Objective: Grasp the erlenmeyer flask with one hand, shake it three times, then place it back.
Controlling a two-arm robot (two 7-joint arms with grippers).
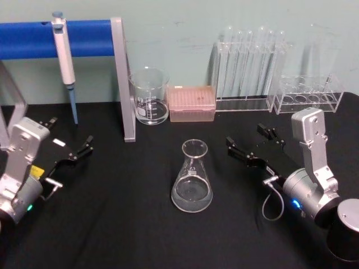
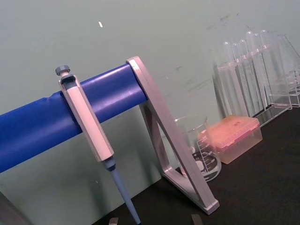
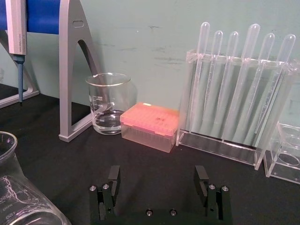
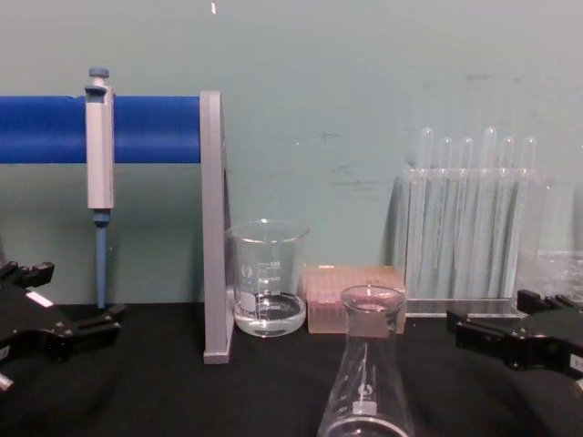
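Erlenmeyer flask: upright, mid-counter, untouched. My right hand: released, beside it. My left hand: seemingly released, near the left edge.

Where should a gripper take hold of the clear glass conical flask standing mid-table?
Probably the narrow neck just under the flared rim of the clear glass conical flask. It stands upright and the cone widens downward. Come in level from the robot's right, where the open black right gripper is nearest.

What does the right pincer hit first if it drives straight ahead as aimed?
Probably the pink tip box. The right pincer, jaws open, points at the back row, roughly between the box and the test tube rack. The flask sits off to its side. Depth is uncertain.
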